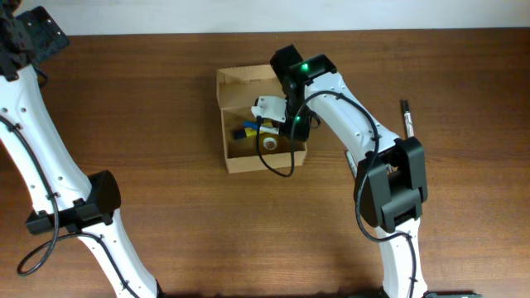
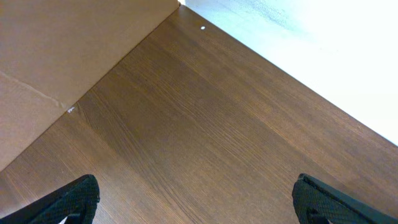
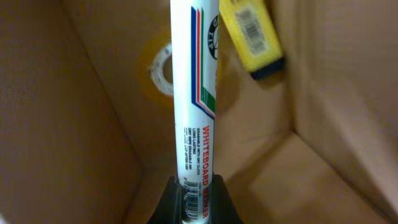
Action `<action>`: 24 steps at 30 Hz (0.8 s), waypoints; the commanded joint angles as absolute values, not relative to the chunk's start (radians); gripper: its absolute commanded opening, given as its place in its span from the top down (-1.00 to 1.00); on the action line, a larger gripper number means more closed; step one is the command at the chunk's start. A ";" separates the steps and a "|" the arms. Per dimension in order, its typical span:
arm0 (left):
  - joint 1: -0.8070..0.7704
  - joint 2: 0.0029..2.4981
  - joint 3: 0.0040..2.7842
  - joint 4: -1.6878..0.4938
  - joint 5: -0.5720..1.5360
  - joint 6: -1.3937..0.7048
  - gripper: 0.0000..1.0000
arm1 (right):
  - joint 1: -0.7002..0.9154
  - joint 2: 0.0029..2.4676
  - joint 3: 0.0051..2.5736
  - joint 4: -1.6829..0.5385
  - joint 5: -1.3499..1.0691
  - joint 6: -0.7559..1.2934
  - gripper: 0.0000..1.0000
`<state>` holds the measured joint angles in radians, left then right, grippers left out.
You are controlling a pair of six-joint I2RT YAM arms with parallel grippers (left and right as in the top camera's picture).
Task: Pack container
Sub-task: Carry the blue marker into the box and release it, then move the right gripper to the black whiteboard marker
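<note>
The container [image 1: 234,159], a small tan cardboard box with its flap lid folded back, stands open at the table's middle. My right gripper [image 1: 290,117] hangs over its right half, shut on a white whiteboard marker [image 3: 193,93]. In the right wrist view the black fingers [image 3: 194,186] clamp the marker's barcode end, and the marker sticks out roughly level above the box [image 3: 74,118] floor. On the box floor lie a yellow item [image 3: 252,37] and a tape roll [image 3: 163,68]. My left gripper [image 2: 196,202] is open over bare table at the far left back corner [image 1: 25,37], nothing between its fingers.
A black marker [image 1: 407,116] lies on the table to the right of the box, beside the right arm. A flat tan surface [image 2: 56,56] borders the table in the left wrist view. A bright white surface lies beside it.
</note>
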<state>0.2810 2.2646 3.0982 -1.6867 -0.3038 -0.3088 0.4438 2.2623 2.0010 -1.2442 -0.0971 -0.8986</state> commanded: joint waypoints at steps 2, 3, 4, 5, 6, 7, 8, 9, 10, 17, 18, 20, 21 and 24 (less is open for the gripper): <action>0.284 2.257 3.095 -1.687 -0.310 -0.297 -1.00 | 0.458 2.268 1.974 -1.227 -0.139 -0.900 0.89; 0.284 2.257 3.095 -1.687 -0.310 -0.297 -1.00 | 0.458 2.268 1.974 -1.221 -0.138 -0.896 0.72; 0.284 2.257 3.095 -1.687 -0.310 -0.297 -1.00 | 0.459 2.268 1.975 -1.214 -0.136 -0.880 0.51; 0.284 2.257 3.095 -1.687 -0.310 -0.297 -0.99 | 0.459 2.268 1.976 -1.207 -0.134 -0.866 0.40; 0.284 2.257 3.095 -1.687 -0.310 -0.297 -1.00 | 0.459 2.267 1.976 -1.202 -0.134 -0.851 0.36; 0.284 2.257 3.095 -1.687 -0.310 -0.297 -1.00 | 0.459 2.267 1.978 -1.200 -0.134 -0.846 0.31; 0.284 2.257 3.095 -1.687 -0.310 -0.297 -1.00 | 0.459 2.266 1.982 -1.200 -0.127 -0.831 0.22; 0.284 2.257 3.095 -1.687 -0.310 -0.297 -0.99 | 0.460 2.263 1.993 -1.201 -0.114 -0.811 0.21; 0.284 2.257 3.095 -1.687 -0.310 -0.297 -1.00 | 0.463 2.260 2.006 -1.206 -0.102 -0.795 0.21; 0.284 2.257 3.095 -1.687 -0.310 -0.297 -1.00 | 0.497 2.189 2.231 -1.295 0.056 -0.631 0.21; 0.284 2.257 3.095 -1.687 -0.310 -0.297 -1.00 | 0.498 2.171 2.266 -1.308 0.071 -0.584 0.18; 0.284 2.257 3.095 -1.687 -0.310 -0.297 -0.99 | 0.497 2.121 2.308 -1.321 0.087 -0.512 0.16; 0.284 2.257 3.095 -1.687 -0.310 -0.297 -1.00 | 0.496 2.086 2.312 -1.320 0.100 -0.494 0.17; 0.284 2.257 3.095 -1.687 -0.310 -0.297 -1.00 | 0.469 1.971 2.299 -1.314 0.117 -0.459 0.15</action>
